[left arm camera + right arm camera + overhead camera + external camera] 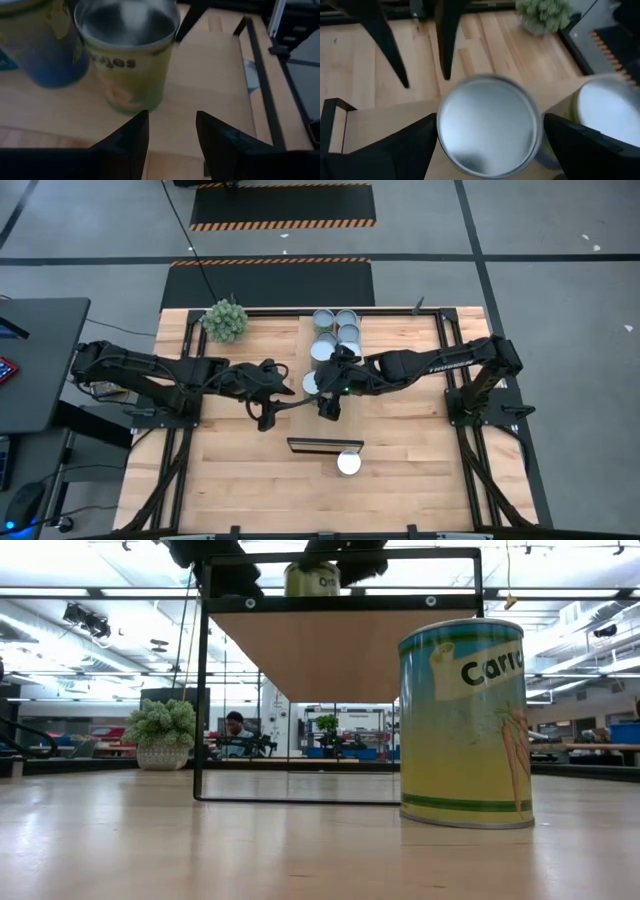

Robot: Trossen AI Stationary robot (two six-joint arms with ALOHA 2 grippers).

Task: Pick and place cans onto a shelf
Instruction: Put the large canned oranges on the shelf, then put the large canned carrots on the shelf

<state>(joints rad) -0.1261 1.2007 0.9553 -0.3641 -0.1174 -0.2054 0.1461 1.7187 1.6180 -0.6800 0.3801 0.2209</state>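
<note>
The shelf (330, 420) is a raised light-wood plank in a dark frame at the table's middle; it also shows in the low view (340, 650). Several cans (335, 332) stand at its far end. My right gripper (326, 398) reaches over the shelf and is shut on a silver-topped can (490, 125). That can also shows in the low view (312, 578), standing on the plank. My left gripper (172, 135) is open beside the shelf's left side (285, 405), just short of a green-labelled can (130, 60) and a blue one (40, 50). One carrot can (465, 720) stands on the table near the shelf's front. My right gripper pinches the can's side wall (442, 145) between its two fingers (410, 145), one on each side just below the top rim. The fingers come from above, pointing down. The can is upright; in the low view its base (312, 592) seems to rest on the shelf.
A green spiky plant ball (225, 320) sits at the table's far left. Another white-topped can (607, 115) stands close beside the held one. The shelf's dark frame posts (200, 700) stand around the plank. Bare wood lies at the near left and right.
</note>
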